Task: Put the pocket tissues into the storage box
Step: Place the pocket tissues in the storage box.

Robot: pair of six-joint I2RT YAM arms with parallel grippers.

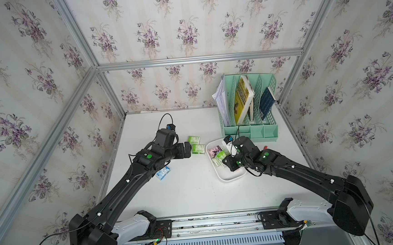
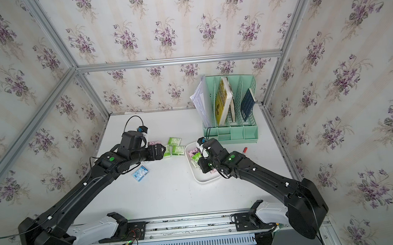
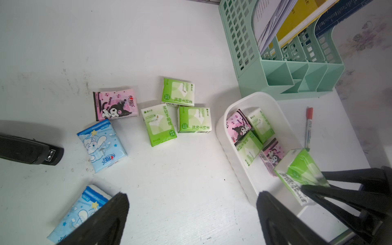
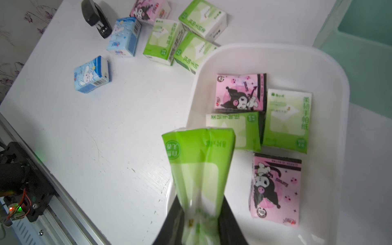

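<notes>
My right gripper [image 4: 200, 201] is shut on a green pocket tissue pack [image 4: 199, 161] and holds it over the near end of the white storage box [image 4: 275, 53]. Two pink and two green packs lie flat in the box [image 1: 227, 177]. Left of the box, three green packs [image 3: 159, 124], a pink one [image 3: 115, 105] and two light blue ones [image 3: 101, 144] lie loose on the table. Above the table beside the green packs, my left gripper [image 3: 192, 195] hovers open and holds nothing.
A mint green file organizer [image 1: 248, 105] with books and papers stands behind the box. A red-capped marker [image 3: 308, 127] lies to the box's right. A black stapler [image 3: 31, 149] sits left of the loose packs. Wallpapered walls close in three sides.
</notes>
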